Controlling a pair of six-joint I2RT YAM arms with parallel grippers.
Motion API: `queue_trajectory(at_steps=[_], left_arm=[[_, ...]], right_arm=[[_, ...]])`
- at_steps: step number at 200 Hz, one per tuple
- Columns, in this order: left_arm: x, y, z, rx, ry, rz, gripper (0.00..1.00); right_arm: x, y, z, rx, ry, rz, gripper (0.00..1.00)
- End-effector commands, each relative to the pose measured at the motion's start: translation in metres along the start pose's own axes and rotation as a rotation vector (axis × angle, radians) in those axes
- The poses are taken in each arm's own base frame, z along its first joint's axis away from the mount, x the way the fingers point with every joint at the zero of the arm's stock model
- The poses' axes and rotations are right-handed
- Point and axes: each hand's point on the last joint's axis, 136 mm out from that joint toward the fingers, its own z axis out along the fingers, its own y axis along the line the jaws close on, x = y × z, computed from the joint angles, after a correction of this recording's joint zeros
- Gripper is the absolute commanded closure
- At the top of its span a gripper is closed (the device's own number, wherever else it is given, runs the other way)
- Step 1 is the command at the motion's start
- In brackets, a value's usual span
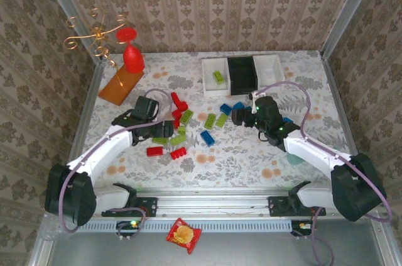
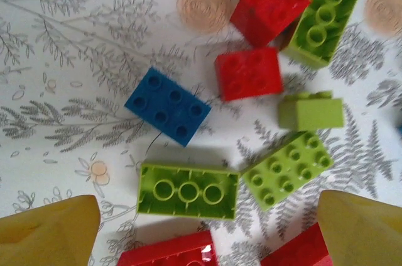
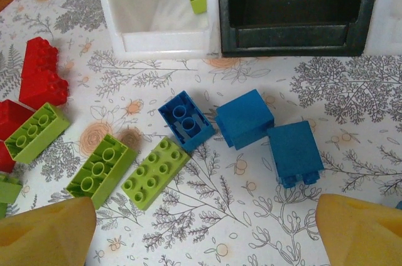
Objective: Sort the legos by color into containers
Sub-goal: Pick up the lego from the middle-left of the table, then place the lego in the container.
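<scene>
Both grippers are seen released and empty. The left gripper (image 2: 204, 234) is spread wide above a crowded patch of legos (image 2: 166, 105), with an upturned lime brick (image 2: 188, 190) and two red bricks (image 2: 166, 254) lying between its fingers (image 2: 47, 231), so two colours could be caught together, or one piece knocked aside, if the jaws were shut off-centre. Just ahead of the right gripper (image 3: 204, 228), three blue bricks (image 3: 245, 118) are packed close, so a neighbour could be dragged along, and the containers (image 3: 163, 41) further ahead could be missed or the wrong bin chosen.
</scene>
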Motion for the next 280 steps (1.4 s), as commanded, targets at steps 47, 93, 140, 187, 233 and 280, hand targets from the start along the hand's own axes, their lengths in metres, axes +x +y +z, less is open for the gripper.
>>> queue_trajectory(at_steps=[47, 93, 140, 187, 233, 280], left_arm=[[0.026, 0.013, 0.039, -0.063, 0.187, -0.005, 0.05], [0.029, 0.022, 0.057, -0.091, 0.222, -0.022, 0.11], [0.029, 0.026, 0.068, -0.081, 0.229, -0.059, 0.2], [0.027, 0.024, 0.075, -0.066, 0.238, -0.079, 0.37], [-0.048, -0.024, 0.022, -0.008, -0.106, 0.005, 0.43], [-0.121, -0.097, 0.016, 0.14, -0.287, 0.071, 0.44]], right_arm=[[0.002, -0.006, -0.003, 0.025, -0.025, -0.017, 0.08], [0.001, -0.007, -0.006, 0.034, -0.032, -0.016, 0.07], [0.0, -0.007, -0.006, 0.032, -0.034, -0.014, 0.07], [0.003, 0.01, -0.004, -0.063, -0.014, -0.034, 0.07], [0.014, 0.12, -0.031, -0.683, 0.013, -0.17, 0.07], [0.001, 0.046, -0.009, -0.227, -0.055, -0.099, 0.01]])
